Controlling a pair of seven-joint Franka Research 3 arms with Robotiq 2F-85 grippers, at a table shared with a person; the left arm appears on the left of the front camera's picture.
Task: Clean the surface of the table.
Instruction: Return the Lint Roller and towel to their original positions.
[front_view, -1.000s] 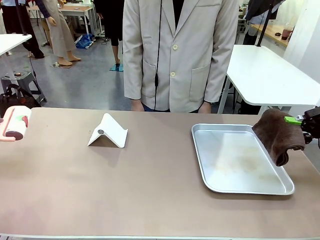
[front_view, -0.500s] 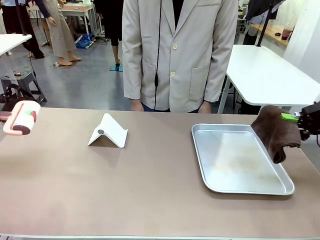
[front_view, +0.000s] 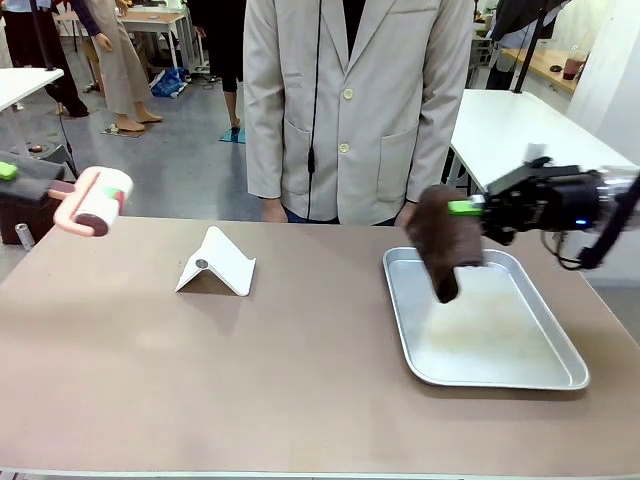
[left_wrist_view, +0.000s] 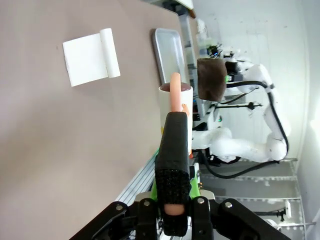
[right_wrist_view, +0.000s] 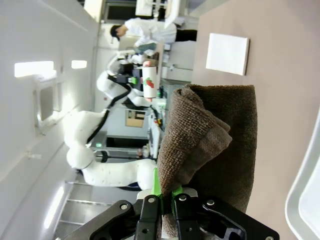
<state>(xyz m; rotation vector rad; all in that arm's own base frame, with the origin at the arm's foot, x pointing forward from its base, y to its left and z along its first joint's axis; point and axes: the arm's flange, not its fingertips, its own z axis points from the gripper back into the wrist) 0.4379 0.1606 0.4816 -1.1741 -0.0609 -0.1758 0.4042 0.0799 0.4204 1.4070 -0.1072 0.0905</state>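
- My right gripper (front_view: 462, 208) is at the right of the front view, pinched tight on a brown cloth (front_view: 445, 240).
- The cloth hangs in the air over the far left corner of the silver tray (front_view: 560, 375). It is not touching the tray or the table.
- My left gripper (left_wrist_view: 173, 207) is closed on the pink handle of a lint roller (front_view: 98, 200). In the front view the roller is at the upper left, lifted above the table's far left edge.
- The table (front_view: 200, 380) is the big brown top that fills the lower half of the front view.
- A small white folded stand (front_view: 215, 263) sits on the table, left of the middle. A person in a pale jacket (front_view: 350, 100) stands at the far side.
- I think the cleaning has not really begun. Both tools are up in the air and no wiping is going on.
- What is left: bring the cloth or roller down and rub over the brown top.
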